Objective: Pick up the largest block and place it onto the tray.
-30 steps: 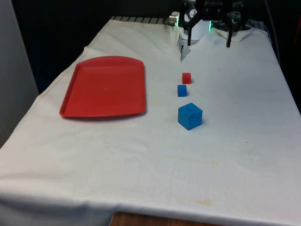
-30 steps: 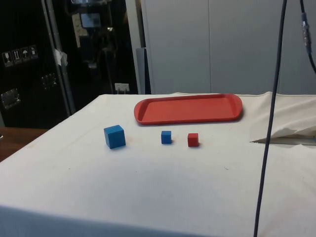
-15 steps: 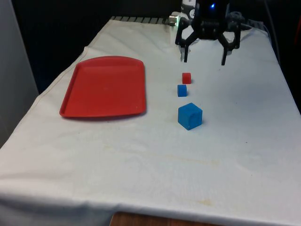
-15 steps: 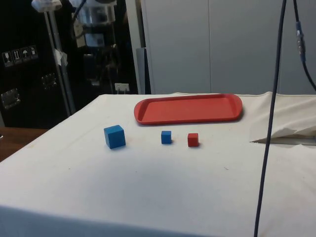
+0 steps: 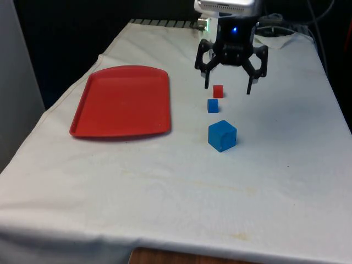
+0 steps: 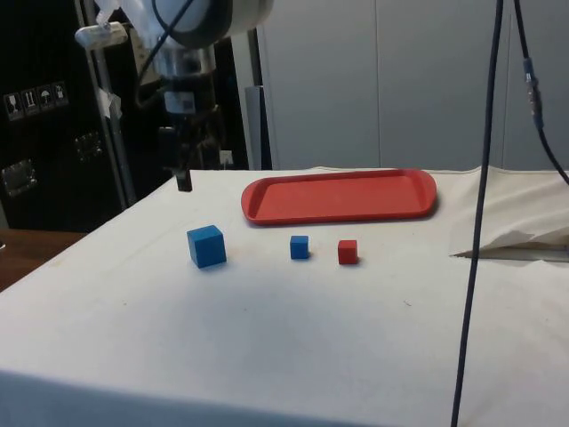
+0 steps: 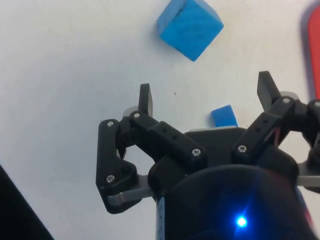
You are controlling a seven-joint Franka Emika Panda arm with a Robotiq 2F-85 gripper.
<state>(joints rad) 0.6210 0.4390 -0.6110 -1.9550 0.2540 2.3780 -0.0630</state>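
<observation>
The largest block, a big blue cube (image 5: 222,136) (image 6: 206,245) (image 7: 190,27), rests on the white cloth. Beyond it, in a row, stand a small blue cube (image 5: 213,105) (image 6: 300,247) (image 7: 224,117) and a small red cube (image 5: 218,91) (image 6: 348,252). The red tray (image 5: 124,102) (image 6: 342,196) lies at the front view's left with nothing on it. My gripper (image 5: 227,88) (image 6: 183,182) (image 7: 205,86) hangs open in the air, fingers pointing down and spread wide. It is high above the big blue cube and holding nothing.
A black cable (image 6: 484,222) hangs down at the side view's right. A raised fold of cloth (image 6: 516,245) lies beside it near the robot's end. Bare cloth stretches between the cubes and the tray and towards the near table edge.
My gripper has come almost straight down towards the big blue cube and now shows in the side view. The cubes and tray have not moved.
</observation>
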